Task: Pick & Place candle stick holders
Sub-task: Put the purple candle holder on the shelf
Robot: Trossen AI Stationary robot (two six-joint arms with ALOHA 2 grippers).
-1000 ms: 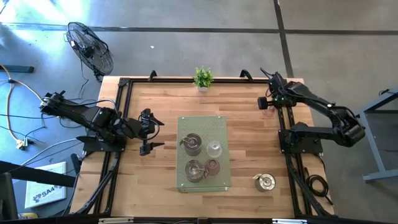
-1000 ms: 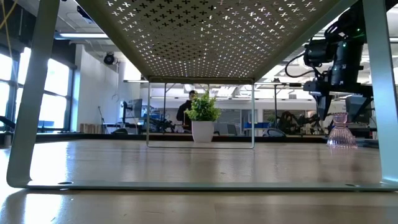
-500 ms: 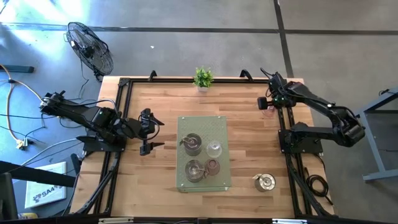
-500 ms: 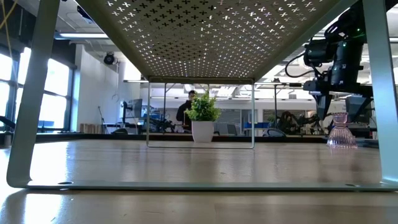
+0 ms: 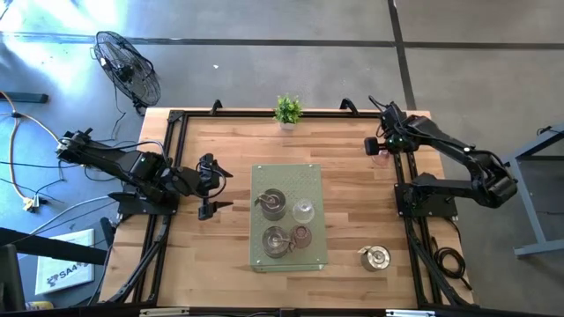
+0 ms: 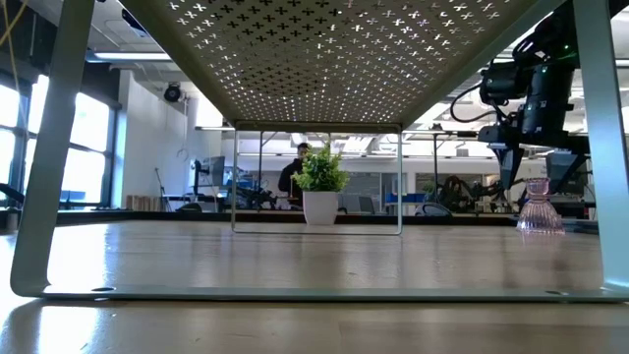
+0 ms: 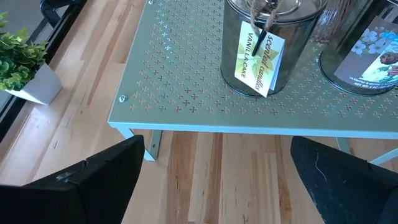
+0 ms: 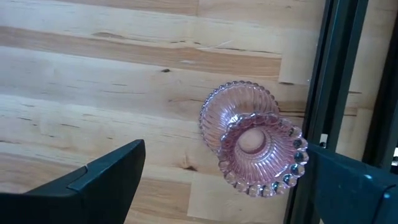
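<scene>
A pale green perforated stand (image 5: 310, 176) in the table's middle carries two lidded candle jars, a clear glass candle stick holder and a small pink one (image 5: 301, 235). Another lidded candle jar stands on the wood at the near right. A pink ribbed glass holder (image 8: 255, 146) stands by its base on the table at the far right. My right gripper (image 5: 379, 146) hovers open above it, fingers pointing down, one to either side, touching nothing. My left gripper (image 5: 216, 188) waits open, left of the stand, facing it.
A small potted plant (image 5: 287, 110) stands at the far edge. Black frame rails (image 5: 401, 176) run along the table's sides, one right beside the pink holder (image 6: 538, 206). The stand's legs (image 6: 39, 197) rise from the wood. Bare wood lies between the stand and both arms.
</scene>
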